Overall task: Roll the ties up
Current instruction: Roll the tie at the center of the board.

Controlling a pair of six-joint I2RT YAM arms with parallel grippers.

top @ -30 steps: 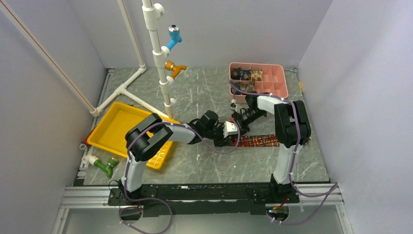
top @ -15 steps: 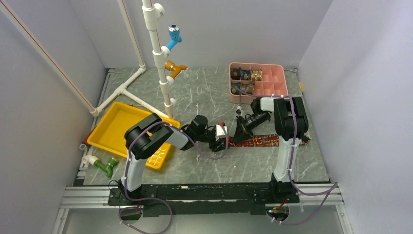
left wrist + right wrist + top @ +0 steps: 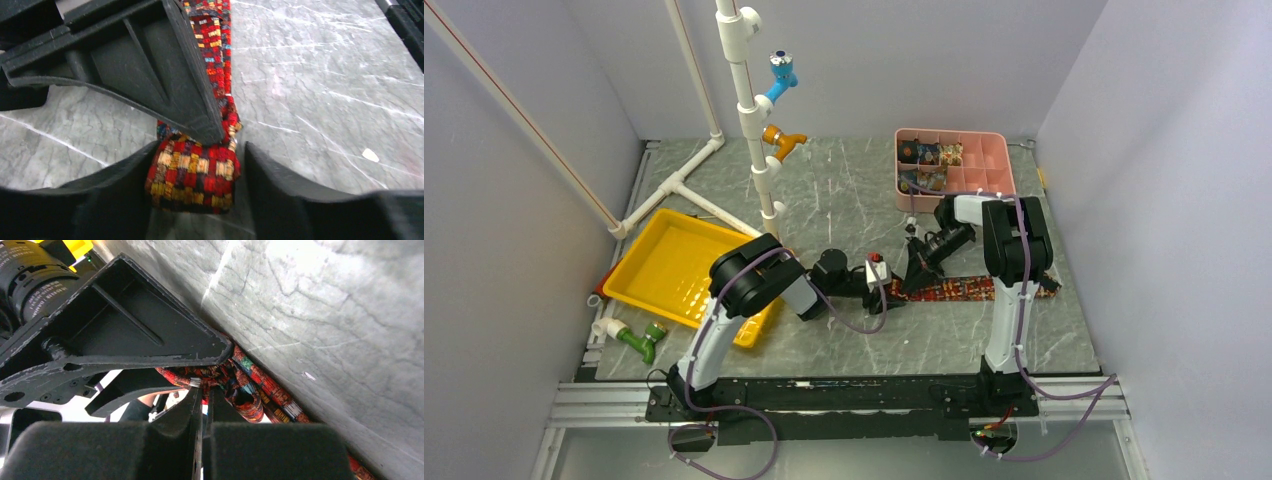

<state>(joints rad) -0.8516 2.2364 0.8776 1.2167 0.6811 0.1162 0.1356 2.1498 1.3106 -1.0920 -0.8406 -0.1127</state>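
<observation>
A red, dark and gold patterned tie [image 3: 974, 289] lies flat on the grey table, running right from its rolled end [image 3: 192, 175]. My left gripper [image 3: 197, 150] is open, and its fingers [image 3: 125, 185] bracket the small roll. The left finger touches the roll and the right one stands just off it. My right gripper [image 3: 202, 392] comes in from the far side. It is shut, with its tips buried in the folds of the tie [image 3: 245, 390] at the top of the roll. In the top view both grippers, left [image 3: 884, 280] and right [image 3: 906, 278], meet at the tie's left end.
A pink compartment box [image 3: 999, 160] at the back right holds rolled ties [image 3: 929, 155]. A yellow tray [image 3: 664, 260] sits to the left. A white pipe stand [image 3: 754, 110] carries blue and orange fittings. A green fitting [image 3: 639, 340] lies near the left edge.
My left gripper has opened wider around the roll. The right gripper stays shut at the roll, shifted slightly.
</observation>
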